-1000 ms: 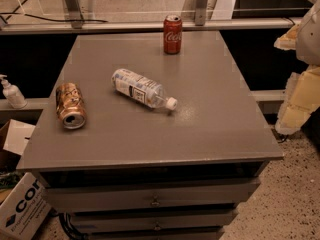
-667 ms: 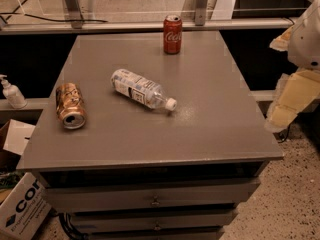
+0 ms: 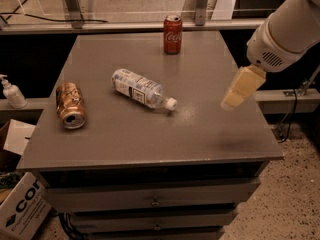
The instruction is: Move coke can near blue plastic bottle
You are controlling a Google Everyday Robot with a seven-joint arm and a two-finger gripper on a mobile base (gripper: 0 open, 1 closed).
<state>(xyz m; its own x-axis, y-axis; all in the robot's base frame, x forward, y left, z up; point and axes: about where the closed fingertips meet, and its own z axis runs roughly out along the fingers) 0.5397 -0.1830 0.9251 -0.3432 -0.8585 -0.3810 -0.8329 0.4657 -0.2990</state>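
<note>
The coke can [image 3: 172, 34], red with white script and a silver top, stands upright at the far edge of the grey table [image 3: 200, 129]. The blue plastic bottle [image 3: 141, 88], clear with a white cap and a printed label, lies on its side near the table's middle, cap pointing right and towards me. My gripper [image 3: 235, 94] hangs above the table's right side, to the right of the bottle and well in front of the can. It touches neither.
A gold-brown patterned can [image 3: 70, 105] lies on its side at the table's left. A white pump bottle [image 3: 12, 92] stands on a ledge to the left. A cardboard box [image 3: 20, 204] sits on the floor at lower left. Drawers [image 3: 155, 200] are below the tabletop.
My arm has swung in from the right edge, and the gripper now hangs over the table's right side. The cans and the bottle have not moved.
</note>
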